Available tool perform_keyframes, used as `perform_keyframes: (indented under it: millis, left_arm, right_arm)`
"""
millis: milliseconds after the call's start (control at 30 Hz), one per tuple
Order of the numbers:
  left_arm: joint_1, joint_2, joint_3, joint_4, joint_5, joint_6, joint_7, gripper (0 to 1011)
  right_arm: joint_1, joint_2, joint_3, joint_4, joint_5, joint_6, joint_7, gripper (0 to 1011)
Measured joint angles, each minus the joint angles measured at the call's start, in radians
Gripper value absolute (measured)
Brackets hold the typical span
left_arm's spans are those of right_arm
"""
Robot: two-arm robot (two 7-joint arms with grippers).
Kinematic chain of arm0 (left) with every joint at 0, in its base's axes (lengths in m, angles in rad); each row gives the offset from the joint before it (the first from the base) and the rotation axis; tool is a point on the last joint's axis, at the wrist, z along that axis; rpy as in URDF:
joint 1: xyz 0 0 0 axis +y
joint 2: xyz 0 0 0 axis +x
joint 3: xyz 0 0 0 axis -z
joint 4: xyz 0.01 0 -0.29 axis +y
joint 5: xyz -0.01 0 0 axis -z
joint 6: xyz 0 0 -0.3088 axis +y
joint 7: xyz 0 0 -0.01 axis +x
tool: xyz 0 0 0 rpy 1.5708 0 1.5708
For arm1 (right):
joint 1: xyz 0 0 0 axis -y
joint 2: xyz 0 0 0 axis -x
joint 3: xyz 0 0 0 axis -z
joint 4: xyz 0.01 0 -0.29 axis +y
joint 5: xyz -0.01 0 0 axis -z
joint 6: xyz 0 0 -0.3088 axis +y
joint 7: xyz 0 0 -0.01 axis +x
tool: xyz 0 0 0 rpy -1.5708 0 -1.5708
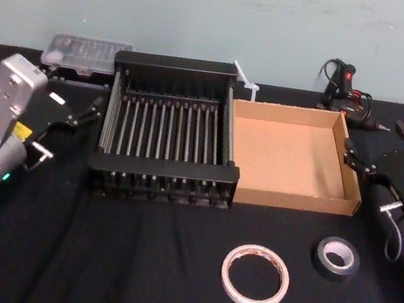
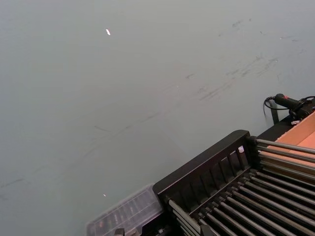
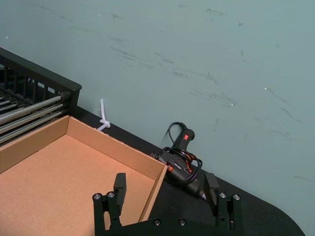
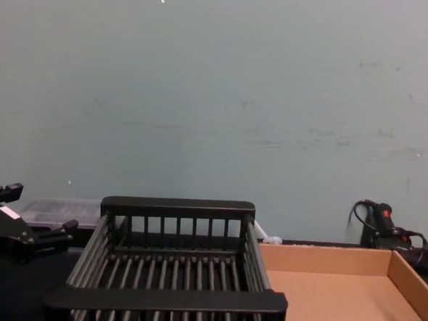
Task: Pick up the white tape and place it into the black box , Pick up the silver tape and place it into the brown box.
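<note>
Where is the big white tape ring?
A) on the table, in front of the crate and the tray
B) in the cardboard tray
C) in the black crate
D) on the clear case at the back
A: the white tape lies flat on the table, in front of the black crate and the cardboard tray.

Chest view's lower edge crops the black box (image 4: 169,297) and brown box (image 4: 324,260).

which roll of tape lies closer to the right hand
The silver tape, the small dark roll; the wider white tape lies farther to its left, away from the right hand.
</note>
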Motion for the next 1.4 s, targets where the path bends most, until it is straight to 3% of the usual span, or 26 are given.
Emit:
perform_keyframes:
  millis: [1400]
  left_arm:
    - [0.000, 0.000, 0.000, 0.000, 0.000, 0.000, 0.000, 1002]
  right_arm:
    - [0.000, 0.000, 0.000, 0.000, 0.000, 0.000, 0.000, 1002]
